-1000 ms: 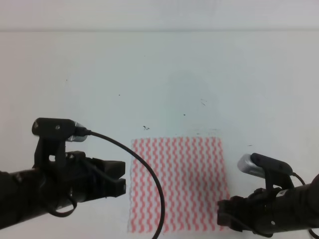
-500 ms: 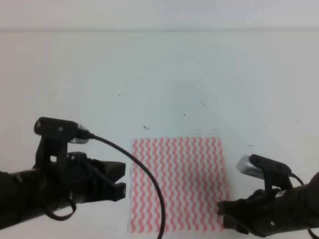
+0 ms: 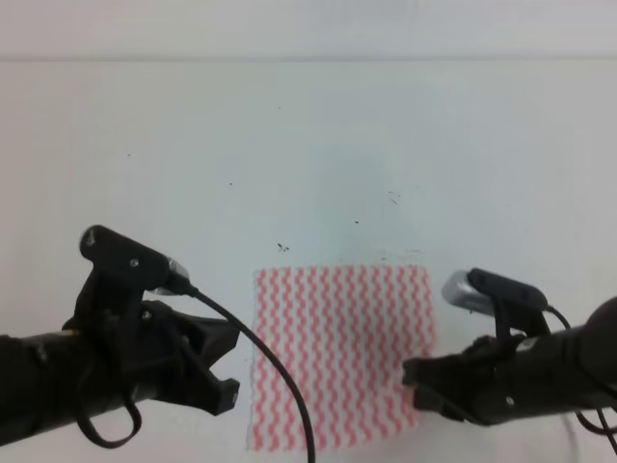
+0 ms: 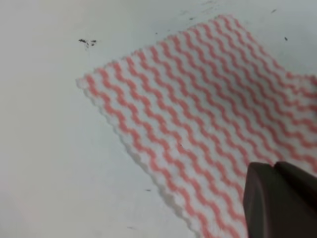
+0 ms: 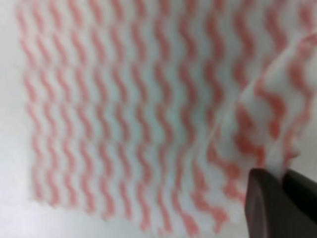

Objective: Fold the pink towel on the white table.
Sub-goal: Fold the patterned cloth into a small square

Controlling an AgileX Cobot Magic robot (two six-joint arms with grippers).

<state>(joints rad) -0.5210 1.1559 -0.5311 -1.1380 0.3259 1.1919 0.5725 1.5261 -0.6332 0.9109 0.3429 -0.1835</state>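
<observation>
The pink towel (image 3: 337,347) lies on the white table (image 3: 289,145) near its front edge, mostly flat. My right gripper (image 3: 415,386) is at the towel's near right corner, shut on it. In the right wrist view that corner of the towel (image 5: 124,99) rises bunched into the seam between the fingers of my right gripper (image 5: 283,198). My left gripper (image 3: 231,371) hangs just left of the towel's near left edge with its fingers together. In the left wrist view my left gripper (image 4: 276,198) overlaps the towel (image 4: 198,109), which lies flat there.
Bare table (image 4: 49,148) with small dark specks (image 3: 281,248) stretches behind and to both sides of the towel. A black cable (image 3: 280,386) from the left arm loops over the towel's near left part. The table's far edge runs along the top of the exterior view.
My right gripper has moved left and a little away from the front edge, drawing the towel's near right corner inward. My left arm has tipped downward near the towel's left edge.
</observation>
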